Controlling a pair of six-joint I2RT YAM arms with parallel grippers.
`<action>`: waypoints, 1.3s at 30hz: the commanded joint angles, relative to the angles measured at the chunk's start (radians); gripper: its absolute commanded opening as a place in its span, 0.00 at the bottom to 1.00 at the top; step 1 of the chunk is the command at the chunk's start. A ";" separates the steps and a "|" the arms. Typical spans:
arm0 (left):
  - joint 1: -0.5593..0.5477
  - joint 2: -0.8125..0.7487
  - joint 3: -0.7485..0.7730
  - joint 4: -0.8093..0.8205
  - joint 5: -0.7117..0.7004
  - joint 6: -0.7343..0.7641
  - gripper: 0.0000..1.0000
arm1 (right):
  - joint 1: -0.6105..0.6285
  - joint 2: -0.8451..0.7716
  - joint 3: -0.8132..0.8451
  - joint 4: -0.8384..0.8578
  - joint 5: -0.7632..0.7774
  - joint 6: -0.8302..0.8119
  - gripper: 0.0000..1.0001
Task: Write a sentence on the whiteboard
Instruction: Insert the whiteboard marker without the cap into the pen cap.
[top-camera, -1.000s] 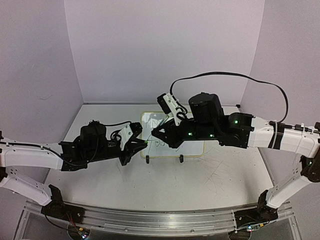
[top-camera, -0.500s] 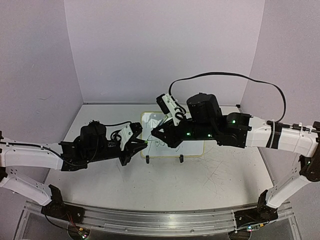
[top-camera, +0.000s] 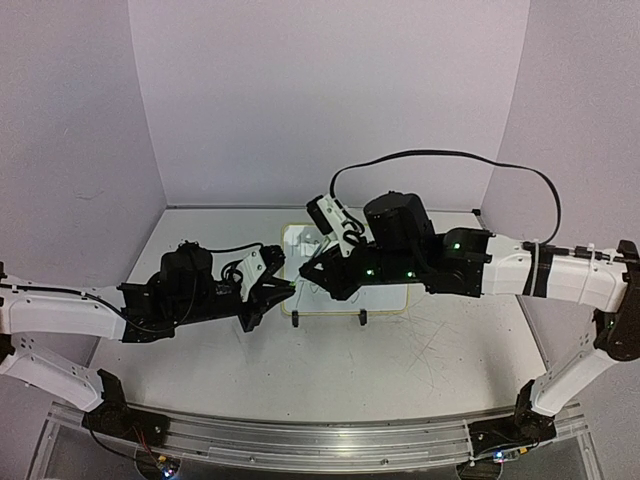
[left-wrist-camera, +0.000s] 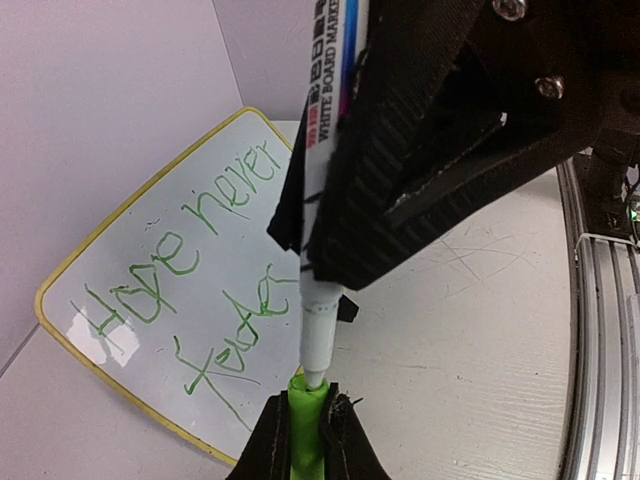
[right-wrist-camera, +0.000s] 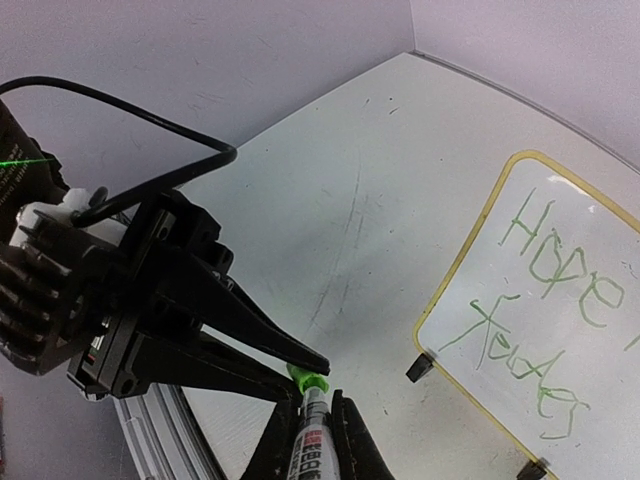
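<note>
Over the last second the right arm has slid toward 9 o'clock in the top view, its wrist camera and the looped cable (top-camera: 450, 155) going with it; the left arm has not shifted.

The right gripper (top-camera: 306, 276) is clamped on the marker (left-wrist-camera: 322, 335), gripping the barrel just behind the nib end. The left gripper (top-camera: 284, 291) is pinched on the green cap (left-wrist-camera: 306, 410). The two meet tip to tip just off the whiteboard's 8 o'clock corner. The nib end sits at the cap's mouth; whether it has clicked home I cannot tell.

The whiteboard (right-wrist-camera: 620, 390) stands at 12 o'clock on the table (top-camera: 400, 370), propped on two black clip feet (top-camera: 294, 320). The sentence (left-wrist-camera: 200, 280) is already on it in green, two lines reading "Hope never fades", so the writing looks done and capping is the step in hand.

The marker is probably light and stiff, with a smooth barrel that could twist in the fingers. A hold close to the nib, as now, keeps it steady for a straight push along its axis. The cap is small, so a skewed approach may jam it or pop it loose.

The board looks light and easily nudged on its feet, and the ink would likely smear at a touch. The right forearm hangs across the board from 3 o'clock. That is the main hazard. The scratched table toward 6 o'clock shows nothing else standing on it.
</note>
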 joint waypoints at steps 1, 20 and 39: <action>-0.004 -0.028 0.009 0.047 0.001 0.014 0.00 | 0.005 0.023 0.043 0.024 0.000 -0.001 0.00; -0.097 0.049 0.112 0.080 -0.354 0.112 0.00 | 0.042 0.162 0.006 0.135 0.063 0.325 0.00; -0.111 -0.182 0.070 0.035 0.009 0.003 0.00 | 0.032 0.084 -0.048 0.099 -0.337 -0.123 0.00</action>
